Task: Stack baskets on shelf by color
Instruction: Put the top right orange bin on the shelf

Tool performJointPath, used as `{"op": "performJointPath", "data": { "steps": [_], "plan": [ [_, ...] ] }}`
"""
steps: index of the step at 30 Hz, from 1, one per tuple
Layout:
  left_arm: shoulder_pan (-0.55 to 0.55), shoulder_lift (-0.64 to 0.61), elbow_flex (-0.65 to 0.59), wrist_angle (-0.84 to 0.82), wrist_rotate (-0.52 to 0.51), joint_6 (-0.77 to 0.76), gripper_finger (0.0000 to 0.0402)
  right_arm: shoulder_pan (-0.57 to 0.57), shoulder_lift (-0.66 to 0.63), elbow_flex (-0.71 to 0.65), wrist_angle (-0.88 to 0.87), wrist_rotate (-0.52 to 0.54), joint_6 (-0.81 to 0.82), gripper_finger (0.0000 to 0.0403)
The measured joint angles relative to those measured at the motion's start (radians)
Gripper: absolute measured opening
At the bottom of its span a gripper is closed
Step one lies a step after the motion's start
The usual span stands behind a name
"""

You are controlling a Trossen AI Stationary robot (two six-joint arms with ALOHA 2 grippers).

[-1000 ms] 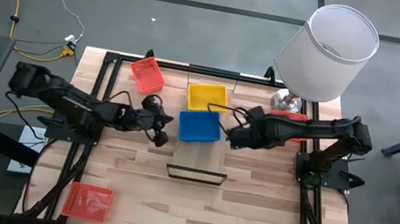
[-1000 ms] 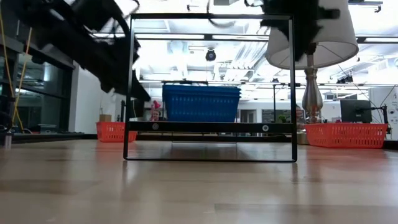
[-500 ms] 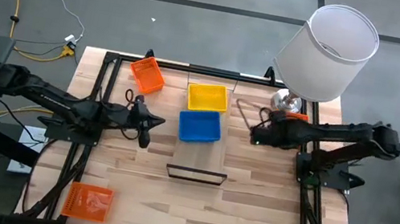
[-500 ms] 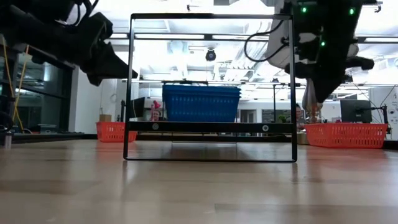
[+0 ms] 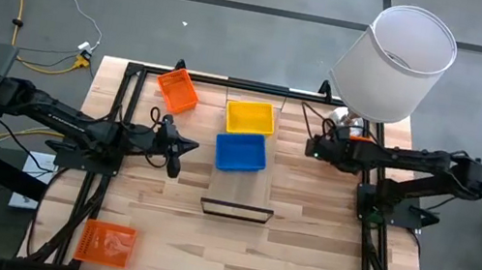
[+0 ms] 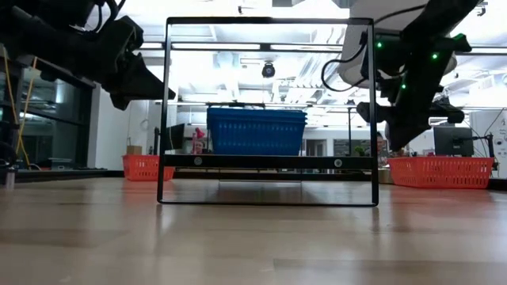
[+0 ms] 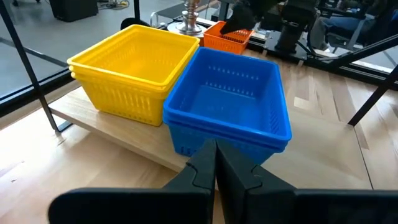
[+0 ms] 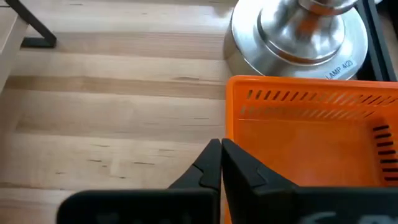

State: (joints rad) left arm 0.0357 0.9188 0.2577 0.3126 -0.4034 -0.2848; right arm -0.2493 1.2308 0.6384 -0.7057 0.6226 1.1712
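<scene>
Two stacks rest by their bottoms on the far half of the shelf (image 5: 239, 192): blue baskets (image 5: 240, 152) and, behind them, yellow baskets (image 5: 251, 116). My left gripper (image 5: 182, 149) hovers shut, left of the blue stack, pointing at it (image 7: 227, 109). My right gripper (image 5: 310, 148) is shut, tipped downward over the near corner of a red basket (image 8: 311, 143) lying by the lamp base. In the low view it hangs (image 6: 394, 146) above that basket (image 6: 440, 171). Two more red baskets lie on the table, one far left (image 5: 178, 91) and one near left (image 5: 105, 242).
A lamp with a white shade (image 5: 395, 63) and a silver base (image 8: 292, 31) stands at the far right, just behind the red basket. The shelf's black rail (image 6: 268, 20) frames its near end. Bare tabletop (image 5: 231, 251) lies along the near side.
My left gripper has drawn back from the blue stack toward the table's left edge, then stopped. My right gripper has swung away from the blue stack toward the right edge and the lamp, sinking and tipping down over the red basket. Both have stayed shut.
</scene>
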Motion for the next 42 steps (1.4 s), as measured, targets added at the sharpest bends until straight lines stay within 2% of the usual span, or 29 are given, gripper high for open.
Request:
{"op": "performJointPath", "data": {
  "steps": [5, 11, 14, 22, 25, 27, 29, 32, 33, 38, 42],
  "plan": [
    [0.000, 0.000, 0.000, 0.000, 0.000, 0.000, 0.0000, -0.020, 0.000, 0.000, 0.002, 0.002, -0.020, 0.0033],
    [0.000, 0.000, 0.000, 0.000, 0.000, -0.004, 0.0000, -0.019, 0.025, 0.000, 0.016, 0.012, 0.005, 0.0119],
    [0.000, 0.000, 0.000, 0.000, 0.000, -0.019, 0.0000, -0.019, 0.069, 0.000, 0.020, 0.024, 0.041, 0.0149],
    [0.000, 0.000, 0.000, -0.001, 0.000, -0.019, 0.0000, -0.048, 0.185, 0.000, 0.041, 0.028, 0.051, 0.0167],
    [0.000, 0.000, 0.000, -0.001, 0.000, -0.019, 0.0000, -0.054, 0.206, 0.000, 0.039, 0.027, 0.051, 0.0162],
    [0.000, 0.000, 0.000, -0.001, 0.000, -0.019, 0.0000, -0.053, 0.208, 0.000, 0.038, 0.027, 0.045, 0.0144],
    [0.000, 0.000, 0.000, -0.001, 0.001, -0.019, 0.0000, -0.047, 0.208, 0.000, 0.036, 0.015, 0.018, 0.0108],
    [0.000, 0.000, 0.000, -0.001, 0.001, -0.019, 0.0000, -0.026, 0.199, 0.001, 0.016, -0.012, -0.023, 0.0027],
    [0.000, 0.000, 0.000, -0.001, 0.001, -0.019, 0.0000, -0.011, 0.192, 0.001, 0.005, -0.022, -0.026, 0.0014],
    [0.000, 0.000, 0.000, -0.002, 0.008, -0.005, 0.0000, 0.149, 0.104, 0.005, -0.049, -0.053, 0.020, 0.0005],
    [0.000, 0.000, 0.000, -0.002, 0.031, 0.000, 0.0000, 0.341, 0.037, 0.100, -0.168, -0.042, 0.075, 0.0002]
  ]
}}
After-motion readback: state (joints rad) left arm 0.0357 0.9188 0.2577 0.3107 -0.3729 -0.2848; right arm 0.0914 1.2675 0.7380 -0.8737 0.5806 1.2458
